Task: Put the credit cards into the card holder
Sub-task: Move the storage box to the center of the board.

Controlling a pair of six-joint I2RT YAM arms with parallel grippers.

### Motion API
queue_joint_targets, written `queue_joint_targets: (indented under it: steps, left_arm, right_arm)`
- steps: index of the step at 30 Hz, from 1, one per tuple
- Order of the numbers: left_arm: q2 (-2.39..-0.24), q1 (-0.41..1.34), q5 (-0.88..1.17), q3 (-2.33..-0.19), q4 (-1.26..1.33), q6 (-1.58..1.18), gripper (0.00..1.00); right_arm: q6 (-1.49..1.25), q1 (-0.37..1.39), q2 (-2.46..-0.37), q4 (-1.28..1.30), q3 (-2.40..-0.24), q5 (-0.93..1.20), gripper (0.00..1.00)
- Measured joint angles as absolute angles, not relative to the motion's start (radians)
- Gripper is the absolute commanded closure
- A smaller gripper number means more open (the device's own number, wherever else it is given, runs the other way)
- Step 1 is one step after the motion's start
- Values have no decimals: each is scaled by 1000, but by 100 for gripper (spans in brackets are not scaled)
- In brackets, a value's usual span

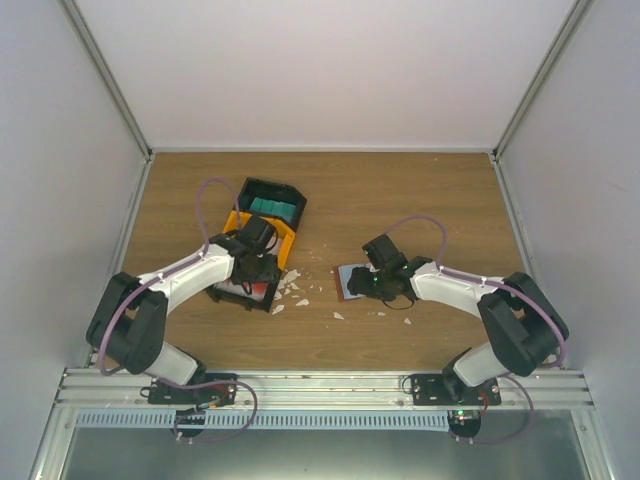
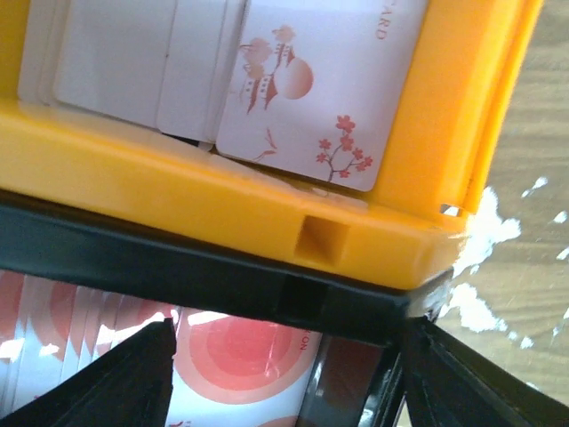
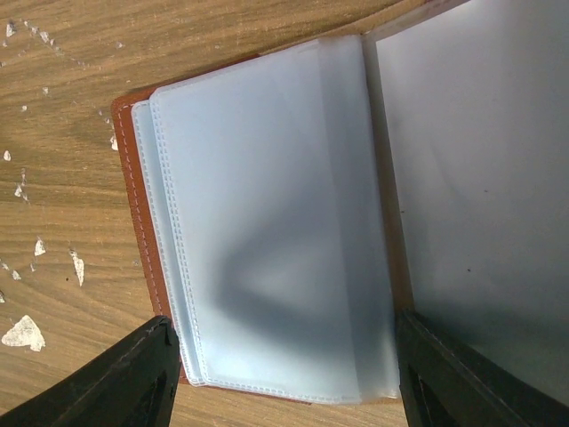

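Observation:
Red-and-white credit cards lie in a black bin, right below my open left gripper, whose fingers hang apart over them without touching. Pale pink-white cards fill the yellow bin beyond it. Teal cards sit in the far black bin. The card holder, reddish-brown, lies open on the table with its clear sleeves up. My right gripper is open just above it, one finger on each side of the sleeves. From above, the left gripper is over the bins and the right gripper over the holder.
The three bins stand in a row at the left middle of the wooden table. White flecks are scattered between the bins and the holder. Grey walls close in the sides and the back.

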State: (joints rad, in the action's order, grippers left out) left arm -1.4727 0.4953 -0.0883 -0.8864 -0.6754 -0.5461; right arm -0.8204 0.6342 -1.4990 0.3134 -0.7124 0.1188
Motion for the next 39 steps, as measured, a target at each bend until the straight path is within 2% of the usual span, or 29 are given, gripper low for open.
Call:
queue_joint_targets:
  steps: [3, 5, 12, 17, 21, 23, 28, 39]
  left_arm:
    - [-1499, 490, -79, -895, -619, -541, 49]
    - [-1499, 488, -67, -890, -609, -546, 53]
    - [-1450, 456, -35, -812, -585, -581, 51]
    - [-1438, 427, -26, -807, -588, -591, 58]
    - [-1406, 409, -10, -804, -601, -579, 45]
    - [-1377, 405, 12, -804, -607, -571, 43]
    - [-1336, 382, -18, -826, -664, -576, 48]
    - [-1422, 308, -22, -818, -654, -555, 48]
  right_arm:
    - [-820, 634, -1499, 313, -712, 119, 33]
    - [-820, 635, -1499, 313, -712, 119, 33]
    - [-820, 635, -1501, 311, -712, 119, 34]
    - [-820, 635, -1507, 287, -711, 124, 34]
    - [-820, 635, -1508, 273, -707, 128, 33]
    - [-820, 635, -1509, 268, -707, 129, 34]
    - [-820, 635, -1512, 257, -706, 133, 34]
    - [-816, 635, -1519, 241, -706, 135, 34]
